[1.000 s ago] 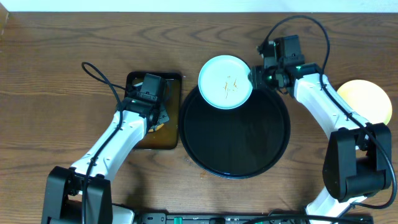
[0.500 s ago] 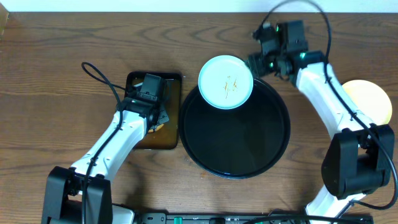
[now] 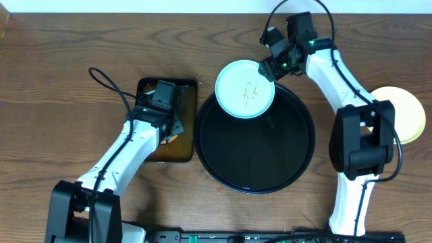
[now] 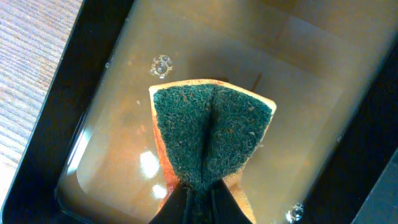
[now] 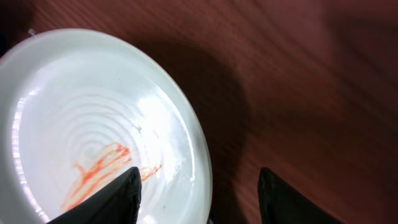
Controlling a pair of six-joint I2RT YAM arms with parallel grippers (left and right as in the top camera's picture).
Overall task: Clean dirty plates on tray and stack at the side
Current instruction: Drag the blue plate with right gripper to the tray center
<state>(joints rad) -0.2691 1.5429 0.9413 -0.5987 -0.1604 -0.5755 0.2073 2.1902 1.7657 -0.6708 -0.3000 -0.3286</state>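
The right claw (image 3: 271,64) has swung up and left to the sauce-streaked plate (image 3: 244,88), which overhangs the tray (image 3: 270,162) at top centre. Its jaws are apart, straddling the plate's edge, so a grasp looks next. The left claw (image 4: 199,196) stays clamped on the sponge (image 4: 208,134).

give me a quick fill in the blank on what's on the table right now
1. The left gripper is shut on a green-faced ____ over the rectangular tray.
2. The squiggle on the pale blue plate is ____.
3. The plate lying off the round black tray is pale ____.
4. The right gripper at the blue plate's rim is ____.
Missing words: sponge; orange; yellow; open.
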